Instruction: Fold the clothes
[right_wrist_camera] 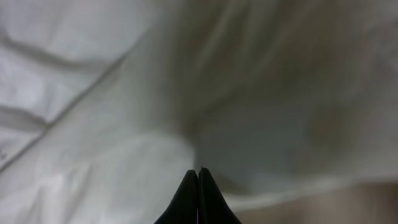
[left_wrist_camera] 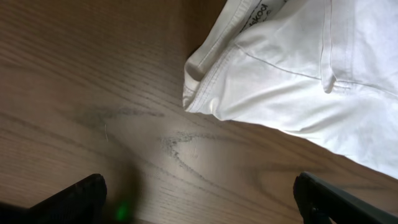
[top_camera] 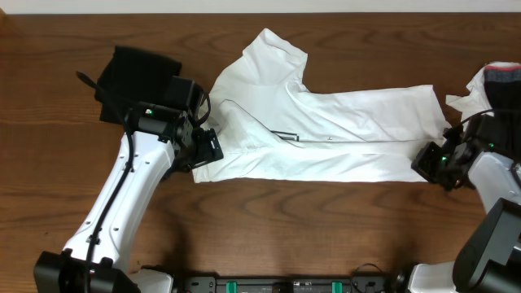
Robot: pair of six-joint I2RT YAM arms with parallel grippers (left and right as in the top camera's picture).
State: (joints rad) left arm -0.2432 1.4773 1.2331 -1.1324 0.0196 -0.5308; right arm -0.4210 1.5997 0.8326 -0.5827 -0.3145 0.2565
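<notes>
While your right gripper (right_wrist_camera: 198, 180) is shut over the white T-shirt (top_camera: 342, 130), your left gripper (left_wrist_camera: 199, 202) holds nothing.
The shirt lies across the table (top_camera: 285, 220); the 2 left fingers (left_wrist_camera: 74, 196) stand wide apart just beside its corner.

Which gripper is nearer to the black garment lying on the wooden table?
Left. The left gripper hovers close by the black garment; the right gripper, far opposite, is shut over the white T-shirt.

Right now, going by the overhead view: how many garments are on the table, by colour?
White: 1, the T-shirt
Black: 1, the black garment at the back left
White and dark: 1, the white-and-dark garment at the right edge, partly out of frame
Total: 3
</notes>
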